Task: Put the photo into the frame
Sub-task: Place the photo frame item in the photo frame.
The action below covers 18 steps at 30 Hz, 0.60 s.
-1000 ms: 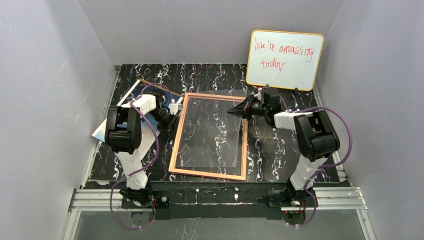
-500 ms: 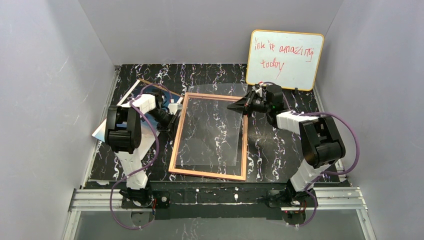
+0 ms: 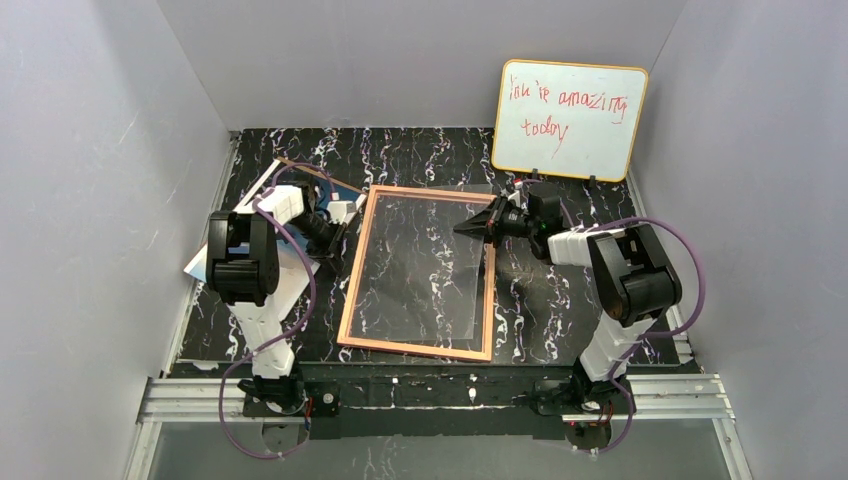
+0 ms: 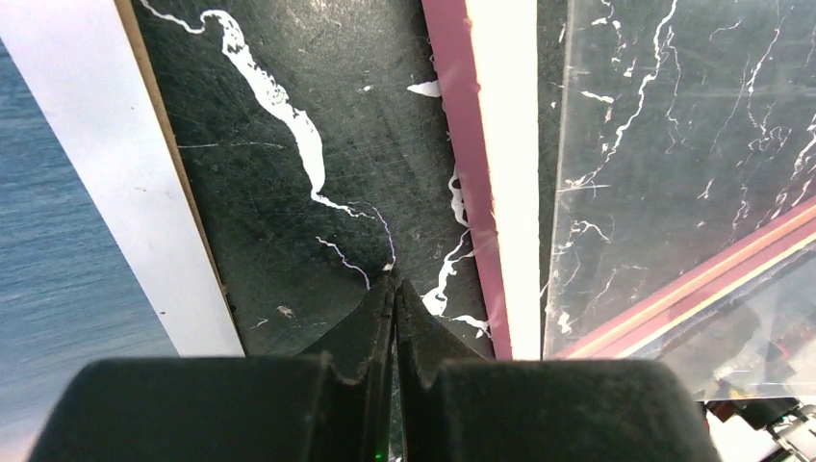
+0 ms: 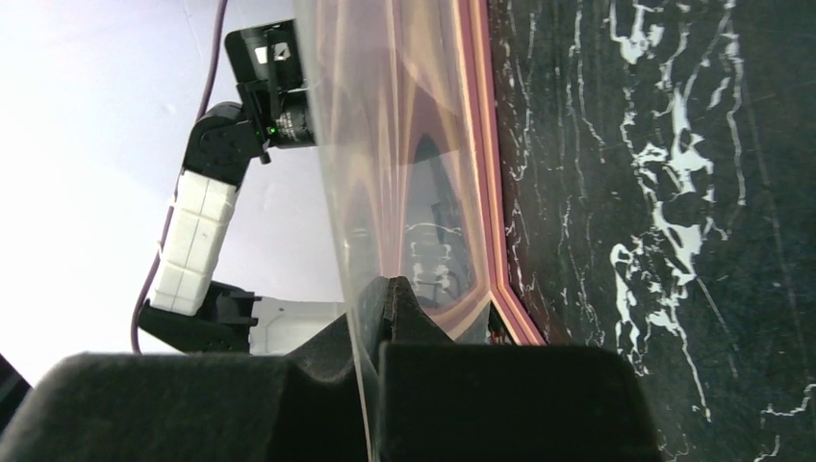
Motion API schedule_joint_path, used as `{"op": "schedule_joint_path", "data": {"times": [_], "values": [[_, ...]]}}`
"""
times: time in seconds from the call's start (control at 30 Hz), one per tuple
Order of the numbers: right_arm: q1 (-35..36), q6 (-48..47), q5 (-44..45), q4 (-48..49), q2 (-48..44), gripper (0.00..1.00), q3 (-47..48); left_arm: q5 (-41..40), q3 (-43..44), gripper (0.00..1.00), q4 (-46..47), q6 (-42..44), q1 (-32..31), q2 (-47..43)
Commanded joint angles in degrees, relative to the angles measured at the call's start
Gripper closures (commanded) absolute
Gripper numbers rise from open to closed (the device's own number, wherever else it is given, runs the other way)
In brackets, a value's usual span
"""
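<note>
Left gripper [image 4: 395, 289] shut, empty, tips low over table [image 4: 289, 192] between photo [image 4: 58, 241] and frame [image 3: 415, 348]. Photo flat just left of it, long axis slightly skewed from frame's left rail (left arm nearer). Right gripper [image 5: 390, 289] clamps pane [image 5: 385, 144] edge, pane tilted up over frame's right side.

The frame [image 3: 415, 348] lies flat at the centre of the worktop [image 3: 560, 300]. The pane [image 3: 420, 265] lies over the frame. Its far right part is raised and clamped in the right gripper [image 3: 462, 227], which reaches in from the right. The photo [image 3: 203, 265] lies left of the frame, on a board [image 3: 300, 166]. The closed left gripper [image 3: 343, 243] points at bare worktop between photo and frame. The whiteboard [image 3: 570, 120] stands far right, against the back wall.
</note>
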Motion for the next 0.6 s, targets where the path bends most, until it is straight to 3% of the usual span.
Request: {"op": "schedule_joint_path", "data": {"times": [0.0, 0.57], "values": [[0.26, -0.88, -1.07, 3.22, 1.35, 0.99, -0.07, 0.04, -0.51, 1.0, -0.96, 1.03, -0.07, -0.23], [-0.84, -6.53, -0.35, -2.19, 4.56, 0.99, 5.0, 0.69, -2.27, 1.0, -0.09, 1.3, -1.33, 0.36]]}}
